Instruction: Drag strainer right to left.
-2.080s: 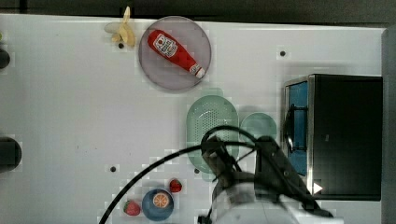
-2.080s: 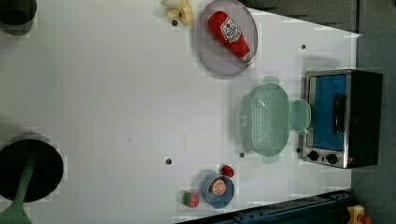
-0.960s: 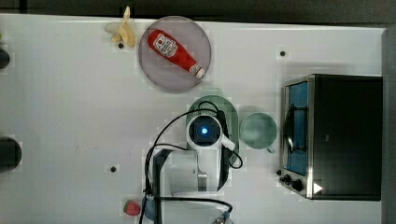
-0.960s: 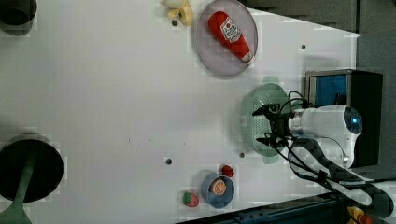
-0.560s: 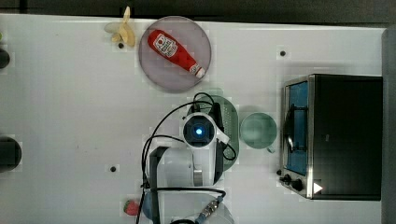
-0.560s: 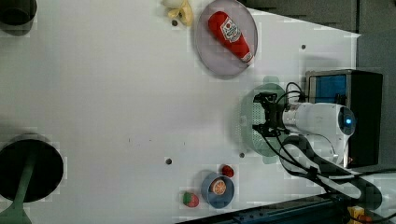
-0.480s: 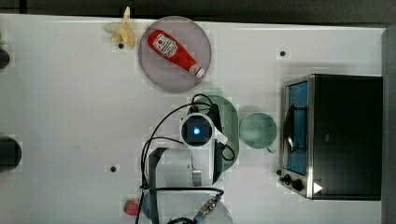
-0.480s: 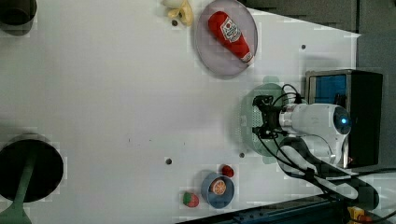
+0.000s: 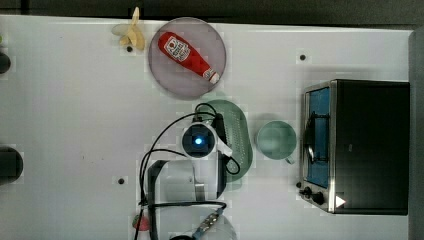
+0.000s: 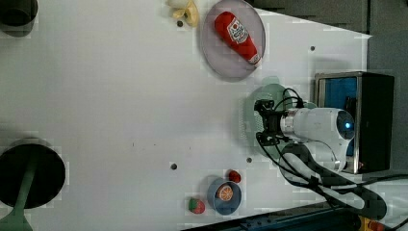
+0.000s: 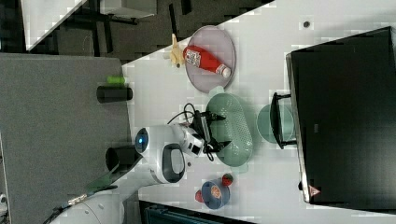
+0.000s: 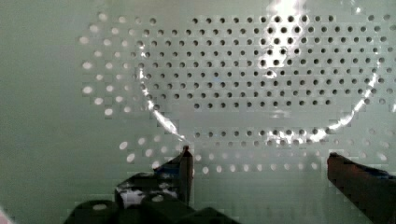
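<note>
The white table (image 9: pixel 75 125) carries everything, and the black oven (image 9: pixel 360 145) with its blue glass door is the landmark, sitting near the top view's right edge. The arm (image 9: pixel 187 182) reaches in from the top view's bottom edge, well apart from the oven, its wrist with a blue light over the strainer's side away from the oven. The grey plate (image 9: pixel 170 75) lies farther from the oven, up and toward the top view's left, with a red ketchup bottle (image 9: pixel 187 56) lying on it at a slant. The strainer (image 9: pixel 235 135), a pale green oval basket, lies between the plate and the oven, with only the cup between it and the oven door; its near end almost meets the plate's rim. In the right view the strainer (image 11: pixel 233 128) shows its holed floor, and the gripper (image 11: pixel 215 132) hangs over the basket's long rim on the side away from the oven. The wrist view looks straight into the holed floor (image 12: pixel 243 79), and the two dark fingers (image 12: pixel 180 175) stand spread wide apart with nothing between them. The round green cup (image 9: pixel 276 140) stands just beside the oven door. A banana (image 9: pixel 131 34) lies just beyond the plate, farthest from the oven. A small blue bowl (image 10: pixel 223 195) with small fruit pieces beside it sits near the left view's bottom edge.
</note>
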